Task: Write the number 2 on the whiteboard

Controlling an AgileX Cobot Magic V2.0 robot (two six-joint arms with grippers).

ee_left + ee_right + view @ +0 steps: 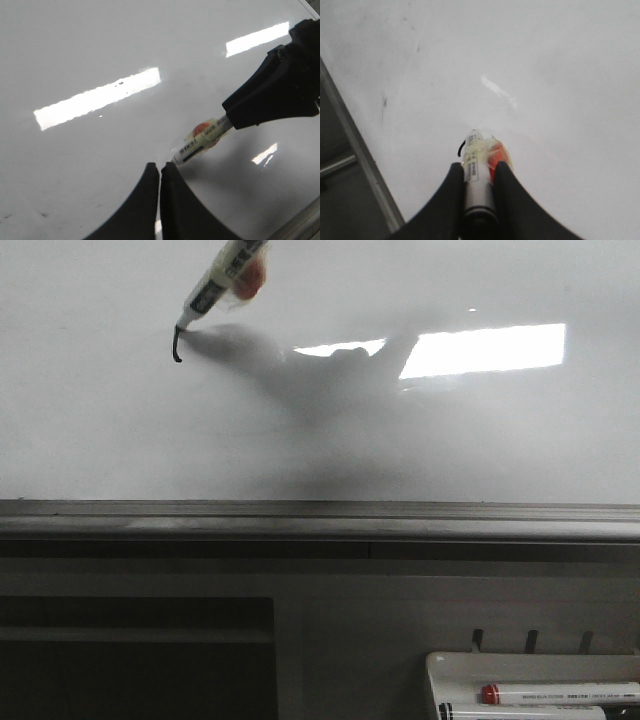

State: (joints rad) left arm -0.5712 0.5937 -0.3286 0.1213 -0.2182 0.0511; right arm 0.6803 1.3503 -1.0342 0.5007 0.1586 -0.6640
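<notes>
Just marker [222,278] tip on whiteboard [420,440]

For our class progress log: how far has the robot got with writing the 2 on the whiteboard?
Done: only a short curved black stroke shows on the whiteboard. In hand: the right hand is shut on the marker, its tip touching the stroke's upper end. The left hand is shut and holds nothing. Left: nearly the whole digit, namely the top curve, the diagonal and the base.

Right gripper [479,172] jaws clamp a white marker [476,170], tip touching the whiteboard [545,75] beside a short black stroke [461,148] at its nine o'clock.
</notes>
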